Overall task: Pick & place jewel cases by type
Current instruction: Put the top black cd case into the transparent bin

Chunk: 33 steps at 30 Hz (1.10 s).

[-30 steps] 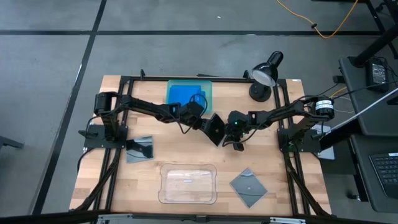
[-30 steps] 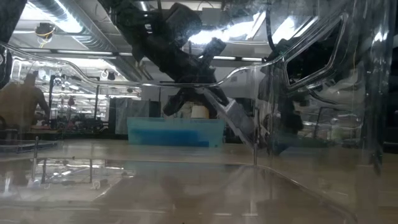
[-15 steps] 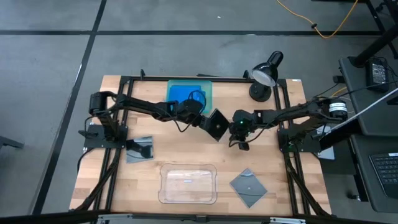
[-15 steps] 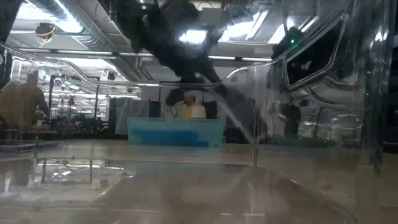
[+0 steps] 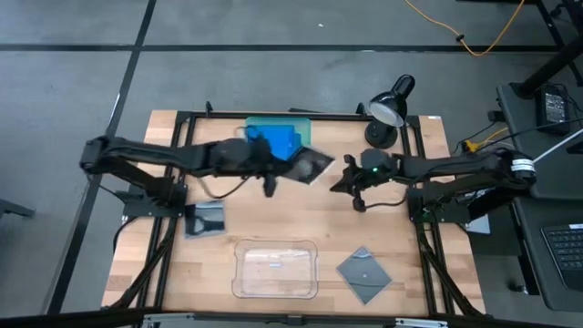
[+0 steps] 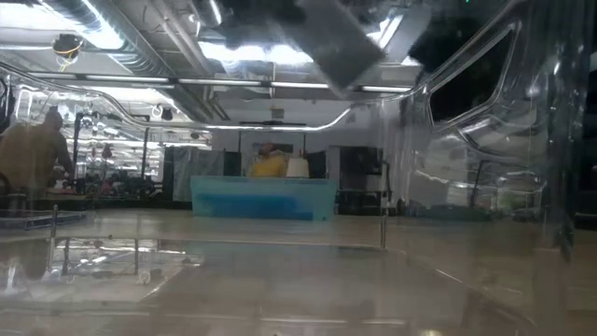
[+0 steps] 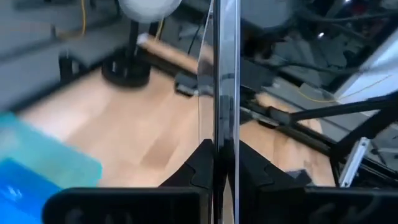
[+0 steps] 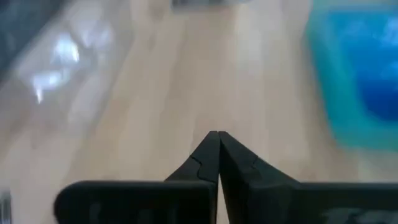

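A dark grey jewel case [image 5: 311,166] hangs in the air over the table's middle, just right of the teal tray [image 5: 302,137], with my left gripper [image 5: 290,169] shut on it. The low view shows the case [image 6: 340,42] high above the table. Blue jewel cases [image 5: 276,142] lie in the teal tray at the far edge. One more grey case [image 5: 205,219] lies flat at the left and another [image 5: 364,273] at the near right. My right gripper [image 5: 344,182] hovers right of the held case, shut and empty [image 8: 217,138]. My left gripper pinches one edge of the grey case [image 7: 222,134] between its two fingers [image 7: 199,163]. They reach almost level from the table's left. The wrist view shows the case edge-on, running straight out from the fingertips. The case is lifted clear of the table and tilted.
A clear plastic tray [image 5: 276,269] sits at the near middle. A black desk lamp [image 5: 390,107] stands at the far right corner. Bare wood lies between the trays and under both grippers.
My left gripper has risen and drawn back toward the table's left and far edge, rolling as it went. The grey case has gone up with it from low over the middle and has turned about. My right gripper has risen.
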Each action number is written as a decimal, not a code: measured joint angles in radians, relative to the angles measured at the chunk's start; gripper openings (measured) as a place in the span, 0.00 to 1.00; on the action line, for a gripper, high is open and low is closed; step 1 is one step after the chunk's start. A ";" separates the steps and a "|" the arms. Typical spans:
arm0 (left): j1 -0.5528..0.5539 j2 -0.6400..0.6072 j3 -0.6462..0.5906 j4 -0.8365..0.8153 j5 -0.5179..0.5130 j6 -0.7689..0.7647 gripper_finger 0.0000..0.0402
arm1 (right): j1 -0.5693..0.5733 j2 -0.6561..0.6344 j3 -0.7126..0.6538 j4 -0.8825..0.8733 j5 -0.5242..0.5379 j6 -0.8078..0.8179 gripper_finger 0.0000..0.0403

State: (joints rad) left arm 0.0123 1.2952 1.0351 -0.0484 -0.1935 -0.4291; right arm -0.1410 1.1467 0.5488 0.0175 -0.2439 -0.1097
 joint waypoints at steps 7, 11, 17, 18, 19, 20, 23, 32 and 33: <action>-0.190 -0.180 0.000 -0.031 -0.149 0.274 0.05 | 0.003 -0.147 0.001 0.157 -0.009 0.152 0.02; -0.328 -0.238 0.000 -0.022 -0.259 0.499 0.05 | 0.003 -0.212 0.002 0.213 -0.019 0.195 0.02; -0.518 -0.261 0.000 0.048 -0.471 0.716 0.05 | 0.003 -0.258 0.002 0.214 -0.020 0.296 0.02; -0.549 -0.260 0.000 0.060 -0.507 0.755 0.05 | 0.003 -0.260 0.002 0.214 -0.021 0.313 0.02; -0.582 -0.257 0.000 0.077 -0.553 0.799 0.05 | 0.003 -0.260 0.002 0.217 -0.021 0.321 0.02; -0.614 -0.252 0.000 0.099 -0.597 0.846 0.05 | 0.003 -0.260 0.002 0.217 -0.022 0.335 0.02; -0.705 -0.235 0.000 0.150 -0.728 1.014 0.05 | 0.003 -0.259 0.002 0.218 -0.023 0.372 0.02; -0.847 -0.174 0.000 0.269 -1.211 1.441 0.05 | 0.019 -0.259 0.002 0.220 -0.021 0.423 0.02; -0.843 -0.171 0.000 0.262 -1.205 1.440 0.05 | 0.019 -0.259 0.002 0.219 -0.021 0.423 0.02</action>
State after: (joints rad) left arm -0.8308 1.1242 1.0355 0.2134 -1.3983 1.0110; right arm -0.1215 0.8875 0.5510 0.2368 -0.2647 0.3134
